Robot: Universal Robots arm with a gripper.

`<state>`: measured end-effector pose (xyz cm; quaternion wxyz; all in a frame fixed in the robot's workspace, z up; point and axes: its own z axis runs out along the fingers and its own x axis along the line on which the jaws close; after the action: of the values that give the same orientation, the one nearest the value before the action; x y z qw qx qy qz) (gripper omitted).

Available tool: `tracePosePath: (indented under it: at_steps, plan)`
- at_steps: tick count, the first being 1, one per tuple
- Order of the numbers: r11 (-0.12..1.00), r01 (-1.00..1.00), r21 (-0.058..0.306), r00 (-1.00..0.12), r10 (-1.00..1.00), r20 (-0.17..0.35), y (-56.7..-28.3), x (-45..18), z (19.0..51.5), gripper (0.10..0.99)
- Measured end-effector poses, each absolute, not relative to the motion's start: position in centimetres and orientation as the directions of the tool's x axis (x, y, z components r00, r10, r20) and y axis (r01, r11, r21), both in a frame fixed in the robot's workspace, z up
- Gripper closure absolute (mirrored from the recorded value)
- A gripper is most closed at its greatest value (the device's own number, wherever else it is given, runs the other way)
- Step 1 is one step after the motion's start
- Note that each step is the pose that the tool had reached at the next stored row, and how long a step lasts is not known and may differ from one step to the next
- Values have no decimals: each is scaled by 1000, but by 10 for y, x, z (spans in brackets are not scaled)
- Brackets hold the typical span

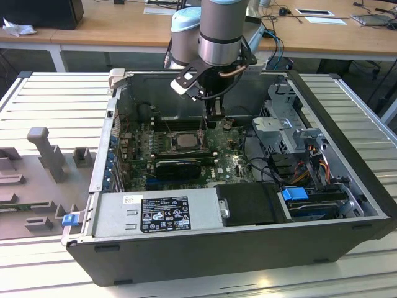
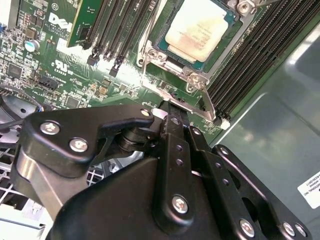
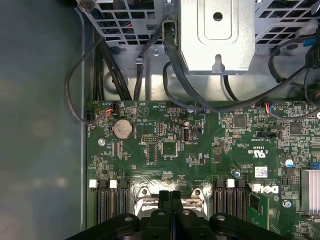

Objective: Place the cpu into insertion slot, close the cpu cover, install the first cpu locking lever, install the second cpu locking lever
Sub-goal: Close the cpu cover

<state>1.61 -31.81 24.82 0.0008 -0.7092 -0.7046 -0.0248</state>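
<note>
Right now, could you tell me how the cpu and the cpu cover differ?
The cpu is a solid pale beige square; the cpu cover is a grey metal frame with an open window. The cpu sits in the socket; the cpu cover stands open beside it. Only the cpu lies flat on the green board.

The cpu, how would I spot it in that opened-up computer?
Look into the open dark-grey computer case at the green circuit board on its floor. Near the board's middle, between banks of long black memory slots, lies the cpu: the one small, flat, square, pale silvery plate.
</note>
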Motion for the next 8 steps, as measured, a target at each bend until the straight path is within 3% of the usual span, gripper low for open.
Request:
tracePosePath:
  at_steps: [8]
  plan:
    - [-7,999,34,6,999,36,-318,12,248,980]
